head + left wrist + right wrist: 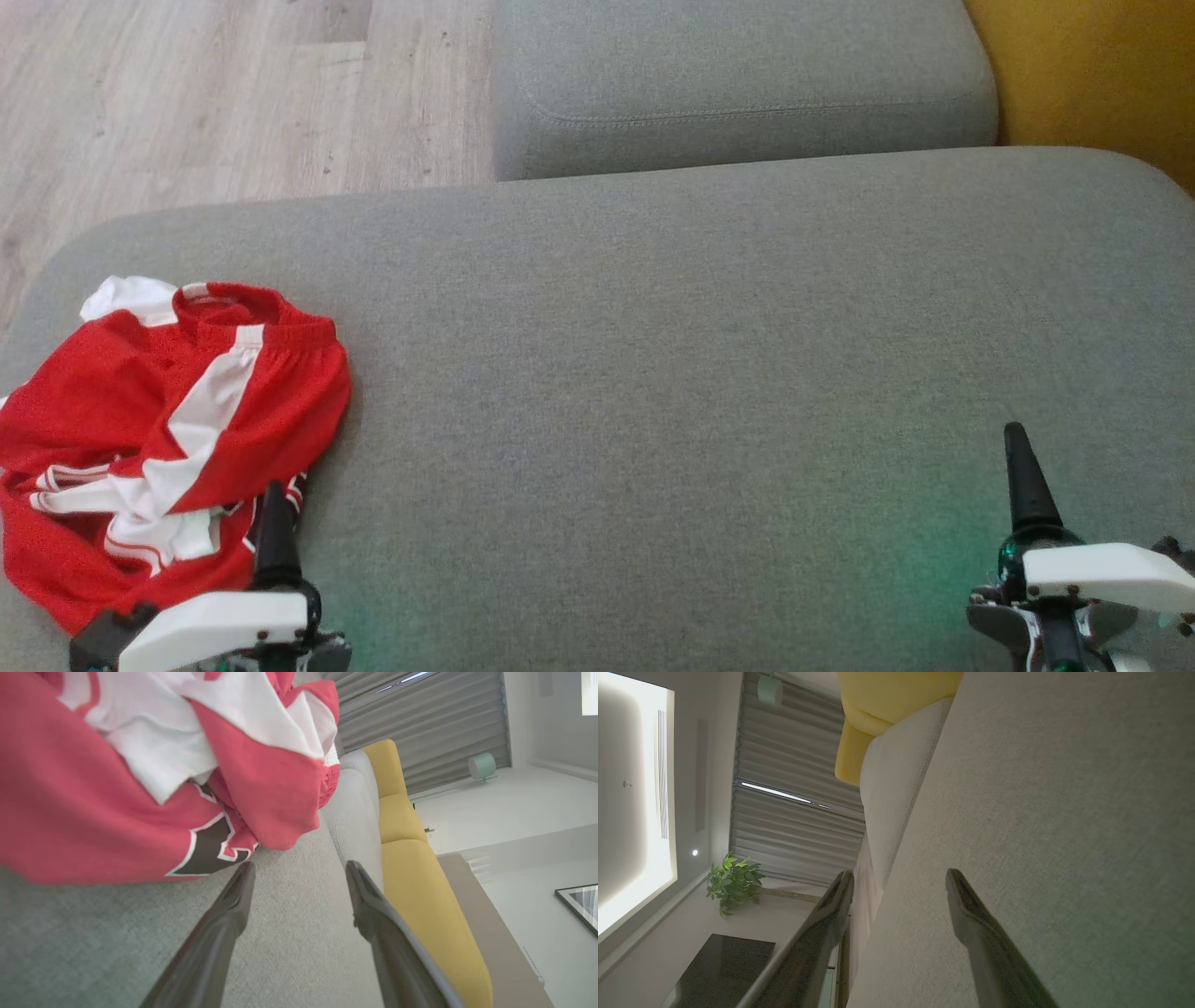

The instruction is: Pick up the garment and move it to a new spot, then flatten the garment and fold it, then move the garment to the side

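Head view: I see the garment lying as a crumpled red and white heap on the grey cushion, at its near left corner, well apart from the bare middle.
Left wrist view: the left claw has its two fingers spread wide with nothing but cushion fabric between them, so it is open and empty.
Right wrist view: the right claw is spread just as wide over bare cushion, gripping nothing.
Step in hand: I judge this to be the very first step, the pick-up. The cloth is bunched, not flattened or folded, and neither claw has hold of it.
Garment against left claw: the heap's near right edge sits just ahead of the fingertips and off to one side. One fingertip is right beside the dark printed patch on the hem. Whether it touches the cloth I cannot tell.
Garment against right claw: well apart, with the whole width of the cushion between them.
Next move calls for: easing the left claw forward and across until a thick fold lies between the fingers, then closing and lifting. A thin single layer could slip out.
New spot: the open middle of the cushion looks to me the natural place to carry it.
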